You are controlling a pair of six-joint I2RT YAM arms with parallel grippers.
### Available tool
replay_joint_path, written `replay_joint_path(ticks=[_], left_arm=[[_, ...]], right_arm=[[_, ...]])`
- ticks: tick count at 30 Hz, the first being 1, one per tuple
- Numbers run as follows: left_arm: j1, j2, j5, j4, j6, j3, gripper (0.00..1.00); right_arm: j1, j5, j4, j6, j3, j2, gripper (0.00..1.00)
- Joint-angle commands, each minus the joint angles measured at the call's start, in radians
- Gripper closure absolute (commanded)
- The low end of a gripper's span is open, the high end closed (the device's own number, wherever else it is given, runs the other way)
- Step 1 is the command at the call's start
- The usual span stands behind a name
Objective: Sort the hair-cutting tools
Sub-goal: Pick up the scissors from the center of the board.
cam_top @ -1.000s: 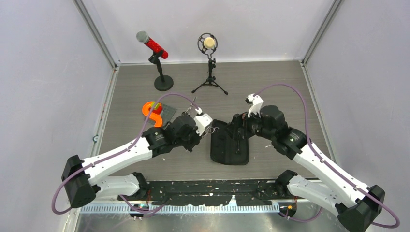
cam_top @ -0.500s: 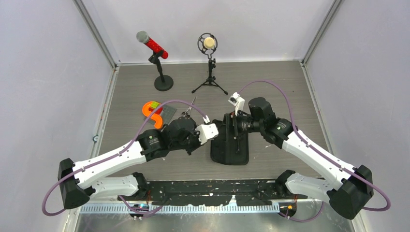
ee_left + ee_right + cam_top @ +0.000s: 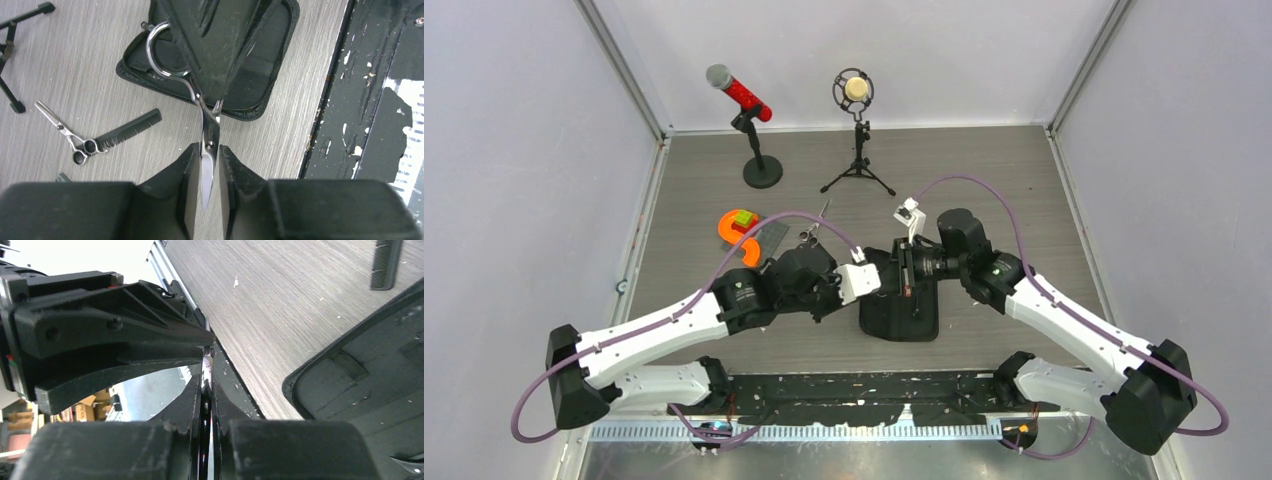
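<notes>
left wrist: scissors [image 3: 210, 131] lie inside left pincer [image 3: 209, 151], grip unclear; right pincer [image 3: 206, 382] clenches their handle.

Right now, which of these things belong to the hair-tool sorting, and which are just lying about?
For the job: held scissors; loose scissors; comb; zip case.

Just lying about: red microphone; round microphone on its tripod; orange toy.

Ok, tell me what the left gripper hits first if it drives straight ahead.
Most likely the right gripper, clamped on the handle end of the scissors the left gripper holds by the blades. The open black case lies beyond it, though depth is unclear.
</notes>
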Motion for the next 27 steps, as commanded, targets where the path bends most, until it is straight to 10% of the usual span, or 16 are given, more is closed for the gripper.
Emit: replay_joint_path(ticks=[1,11,27], left_arm=[[-0.003,0.001,-0.081,0.059,-0.034,0.026,0.70],[0.202,0.093,0.125,0.289,-0.457,-0.025,0.37],[0.301,0.281,0.311,0.355,-0.873,-0.117,0.36]], right_arm=[[-0.007,0.066,0.034,-0.017,-0.044,-0.076,0.95],[-0.023,0.331,0.145,0.025,-0.256,-0.338,0.95],[0.074,0.471,0.105,-0.355,-0.395,-0.574,0.95]])
